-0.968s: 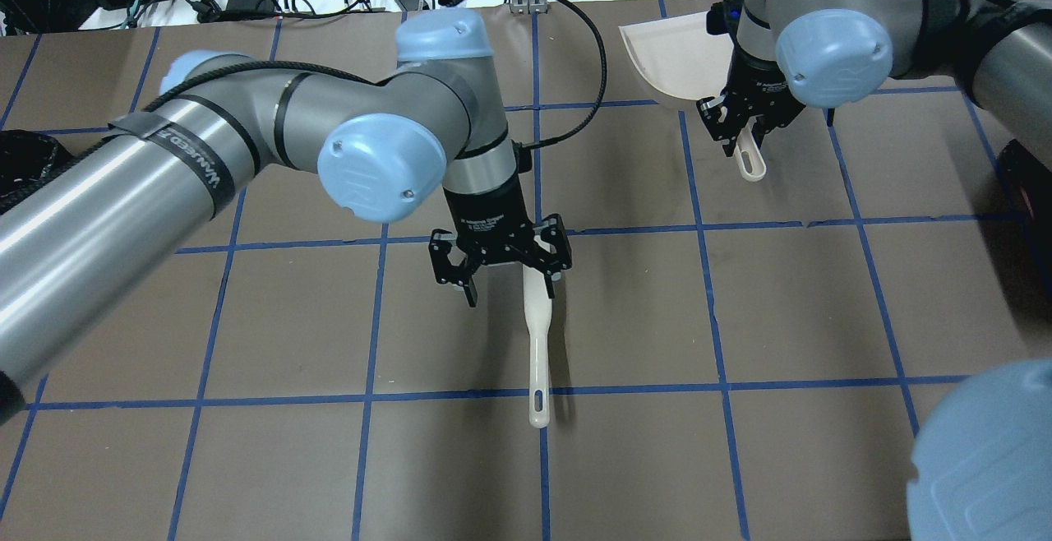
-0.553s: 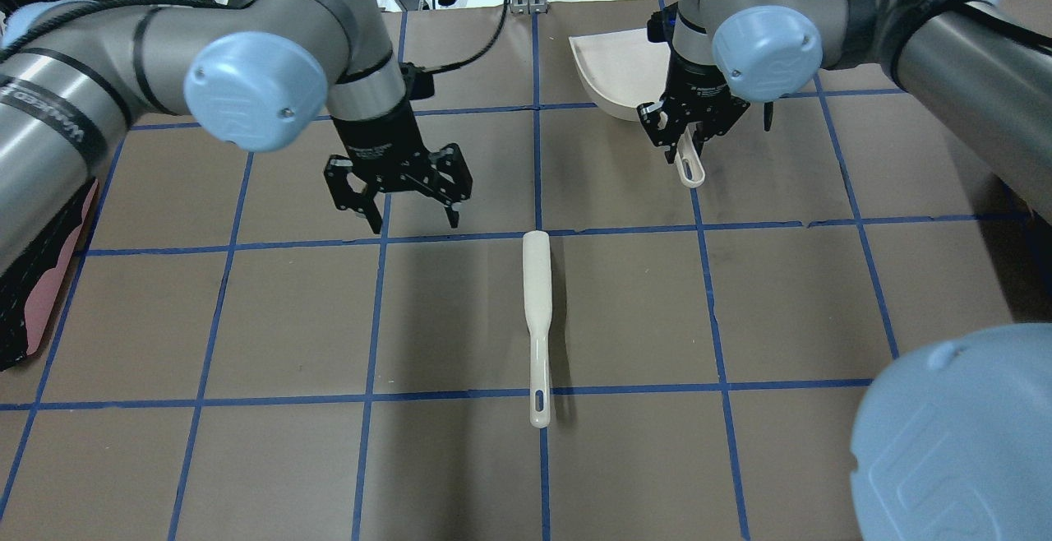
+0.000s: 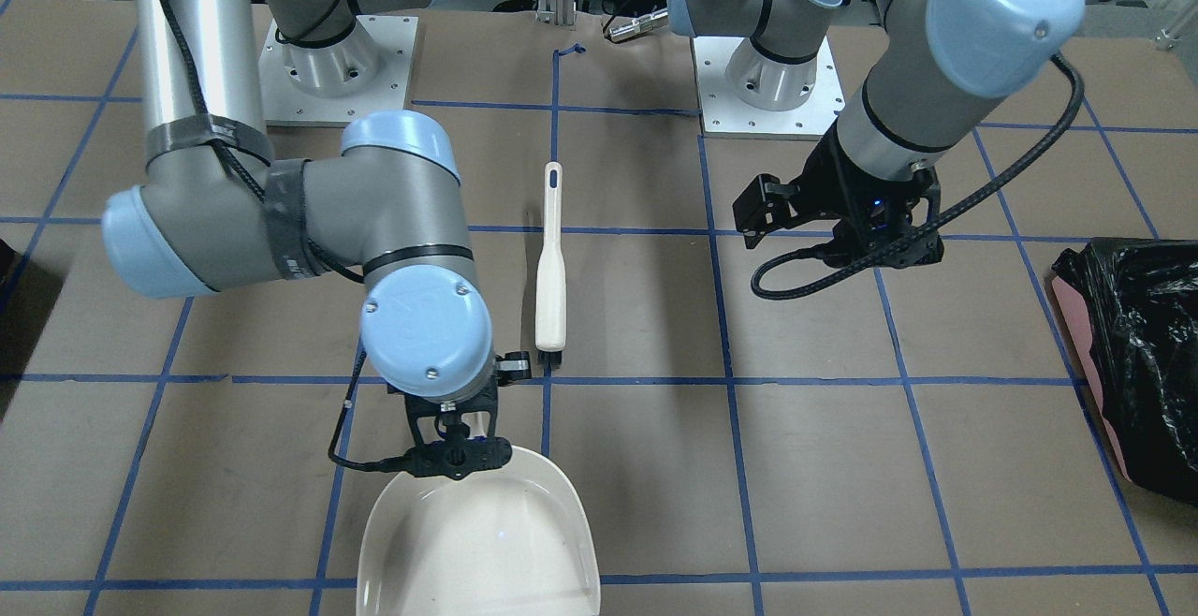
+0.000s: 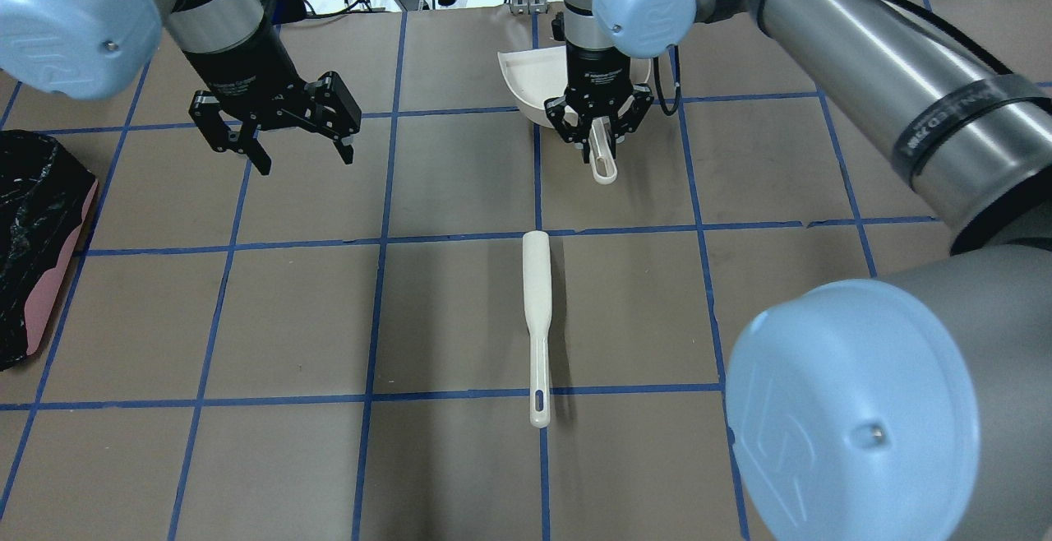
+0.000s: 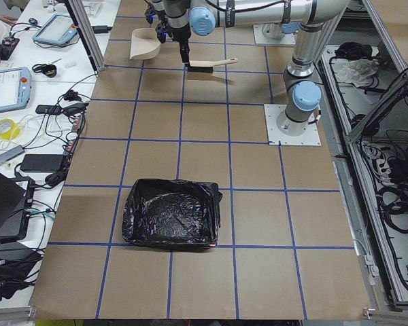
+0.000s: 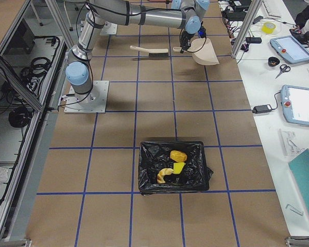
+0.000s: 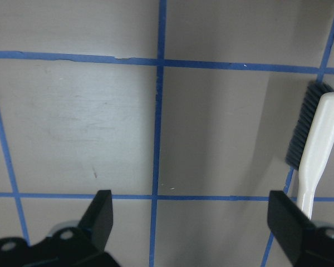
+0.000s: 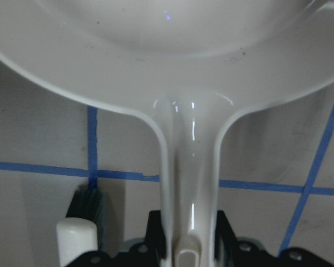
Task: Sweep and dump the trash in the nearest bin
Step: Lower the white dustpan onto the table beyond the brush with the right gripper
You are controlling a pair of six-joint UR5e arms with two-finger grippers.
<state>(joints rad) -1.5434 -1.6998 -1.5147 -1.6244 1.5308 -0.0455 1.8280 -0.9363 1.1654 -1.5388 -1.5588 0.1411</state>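
Fingers (image 4: pixel 258 154) on the left gripper (image 4: pixel 306 161) are spread wide with nothing between them, hung over bare table on the far left side. The right gripper (image 4: pixel 602 138) is pinched onto the slim handle of the dustpan (image 4: pixel 526 80), a glossy cream-white plastic scoop with a rounded back wall, at the far middle of the table.

The brush (image 4: pixel 537 294) is laid flat in the centre, well apart from both grippers. It's smooth cream plastic, with a flattened paddle head, dark bristles underneath and a narrow handle with a slotted hanging hole.

All three trash pieces are sat in the bin (image 6: pixel 144 170) off the right end, which is lined with crinkly black plastic: the orange-brown bun (image 6: pixel 177 155), the yellow-green block (image 6: pixel 178 168) and the glazed ring pastry (image 6: pixel 164 176). A second black-lined bin (image 5: pixel 132 217) is sat at the left end.

The table (image 4: pixel 460 459) is covered in matte brown sheet, gridded with blue tape. White benches (image 6: pixel 278 87) with tablets (image 6: pixel 298 105) and cables (image 5: pixel 61 112) are seen along the far side.
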